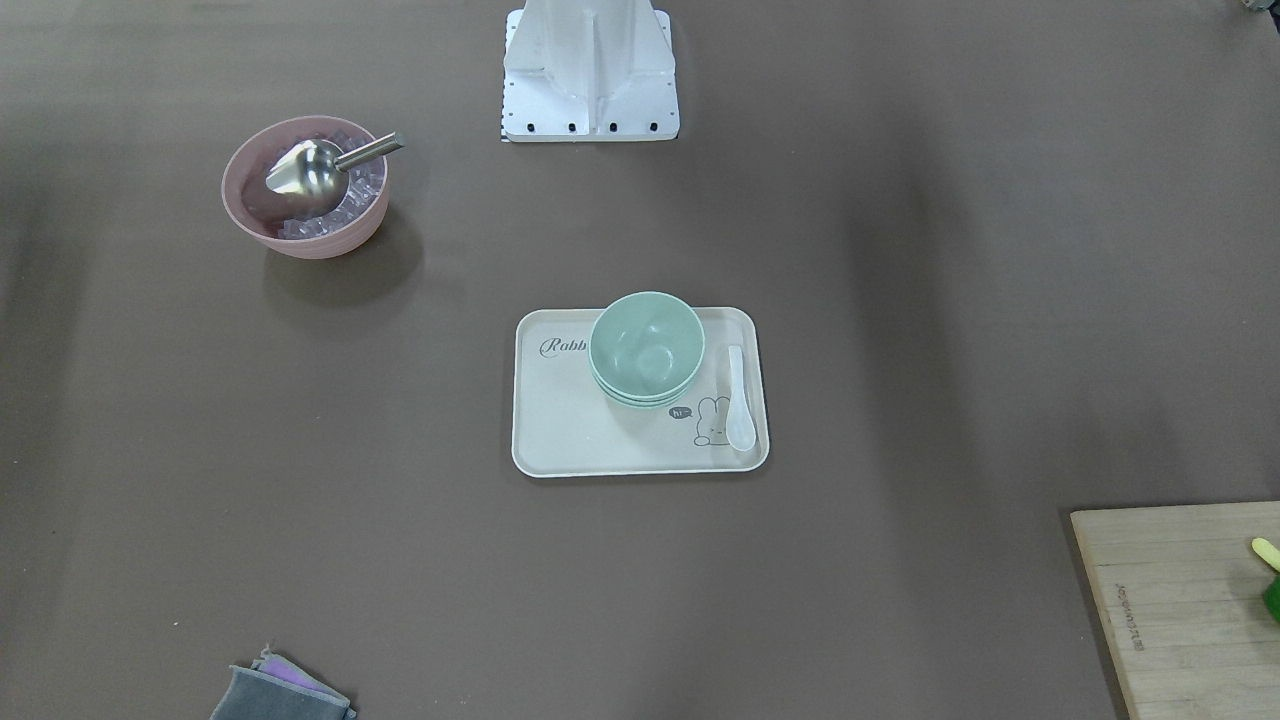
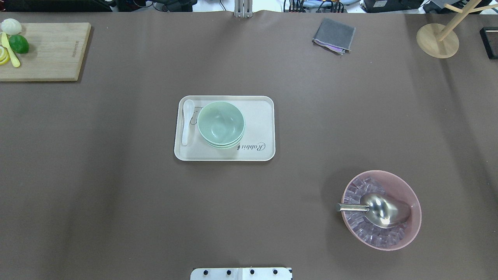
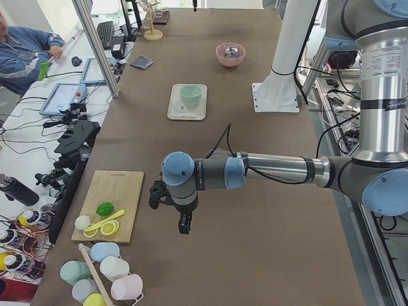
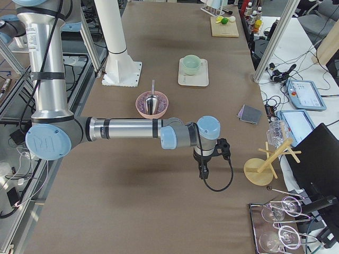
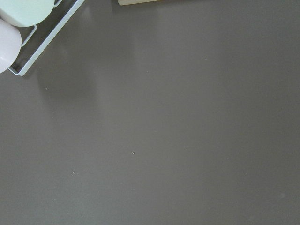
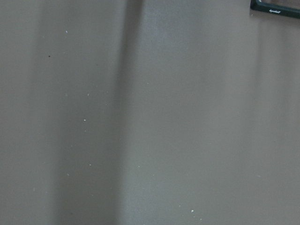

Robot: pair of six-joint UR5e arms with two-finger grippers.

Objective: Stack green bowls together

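Note:
The green bowls [image 1: 646, 347] sit nested in one stack on a cream tray [image 1: 560, 420] at the table's middle. The stack also shows in the overhead view [image 2: 221, 123], the left side view [image 3: 190, 95] and the right side view [image 4: 191, 64]. A white spoon [image 1: 739, 398] lies on the tray beside the stack. My left gripper [image 3: 183, 224] hangs over the table's left end, far from the tray. My right gripper [image 4: 203, 171] hangs over the right end, also far off. Both show only in the side views, so I cannot tell whether they are open or shut.
A pink bowl [image 2: 404, 190] with ice cubes and a metal scoop [image 2: 379, 209] stands on the right-hand side. A wooden cutting board [image 2: 50, 50] with lime and lemon lies at the far left. A grey cloth [image 2: 334, 35] and a wooden stand [image 2: 437, 40] are at the far edge.

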